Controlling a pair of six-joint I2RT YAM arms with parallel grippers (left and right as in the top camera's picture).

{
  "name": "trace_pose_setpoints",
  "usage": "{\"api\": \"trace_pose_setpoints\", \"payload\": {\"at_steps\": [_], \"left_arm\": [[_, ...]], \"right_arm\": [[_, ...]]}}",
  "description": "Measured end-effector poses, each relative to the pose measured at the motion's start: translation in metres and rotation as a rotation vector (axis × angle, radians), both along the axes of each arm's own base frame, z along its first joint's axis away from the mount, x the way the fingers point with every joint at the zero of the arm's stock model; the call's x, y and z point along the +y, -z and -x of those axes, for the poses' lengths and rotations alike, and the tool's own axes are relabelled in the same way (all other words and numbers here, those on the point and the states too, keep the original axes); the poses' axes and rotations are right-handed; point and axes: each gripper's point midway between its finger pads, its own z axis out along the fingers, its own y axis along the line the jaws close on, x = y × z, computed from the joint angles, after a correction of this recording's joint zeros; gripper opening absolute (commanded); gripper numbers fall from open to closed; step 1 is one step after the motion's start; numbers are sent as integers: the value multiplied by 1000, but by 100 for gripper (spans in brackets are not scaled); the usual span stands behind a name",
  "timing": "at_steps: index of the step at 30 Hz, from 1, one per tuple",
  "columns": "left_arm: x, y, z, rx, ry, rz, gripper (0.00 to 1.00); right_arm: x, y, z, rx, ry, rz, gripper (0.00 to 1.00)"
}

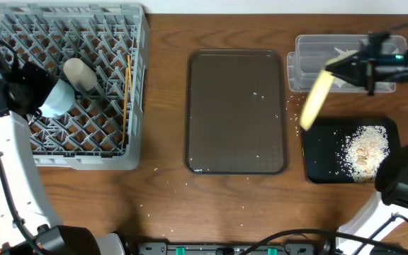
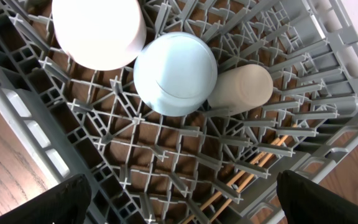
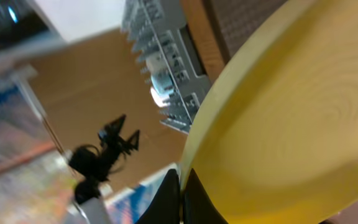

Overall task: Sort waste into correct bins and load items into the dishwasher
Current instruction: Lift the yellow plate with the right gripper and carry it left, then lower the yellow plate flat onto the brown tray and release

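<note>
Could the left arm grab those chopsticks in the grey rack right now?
Probably yes. The left gripper hangs open and empty over the rack, and nothing covers the chopsticks. They lie sunk low in it, though, which might make gripping awkward.

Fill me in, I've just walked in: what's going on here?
The right arm's jaws are shut on the plate, held tilted by the black tray, where rice scraps lie. The left arm hangs over the rack, jaws open and empty; a blue bowl and chopsticks sit in it.
</note>
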Motion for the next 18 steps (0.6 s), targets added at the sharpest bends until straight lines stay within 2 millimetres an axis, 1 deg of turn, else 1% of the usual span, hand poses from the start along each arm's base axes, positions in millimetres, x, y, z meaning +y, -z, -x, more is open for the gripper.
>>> {"api": "trace_pose_setpoints", "payload": {"at_steps": [3, 6, 7, 8, 10, 11, 14, 16, 18], "left_arm": [[0, 0, 0, 0, 0, 0, 97], [0, 0, 0, 0, 0, 0, 96], [0, 0, 0, 0, 0, 0, 96], [0, 0, 0, 0, 1, 0, 96], [0, 0, 0, 0, 0, 0, 96], [0, 0, 0, 0, 0, 0, 96], [0, 0, 0, 0, 0, 0, 96], [0, 0, 0, 0, 1, 0, 96], [0, 0, 0, 0, 0, 0, 96]], "right_arm": [[24, 0, -8, -73, -65, 20, 1], [57, -1, -24, -182, -132, 40, 1], [73, -1, -33, -236, -159, 59, 1], [84, -2, -37, -268, -178, 68, 1], [113, 0, -47, -334, -211, 120, 1], [131, 3, -52, -365, -226, 166, 1], [172, 12, -58, -416, -245, 278, 1], [202, 16, -58, -469, -260, 354, 1], [235, 22, -52, -519, -278, 447, 1]]}}
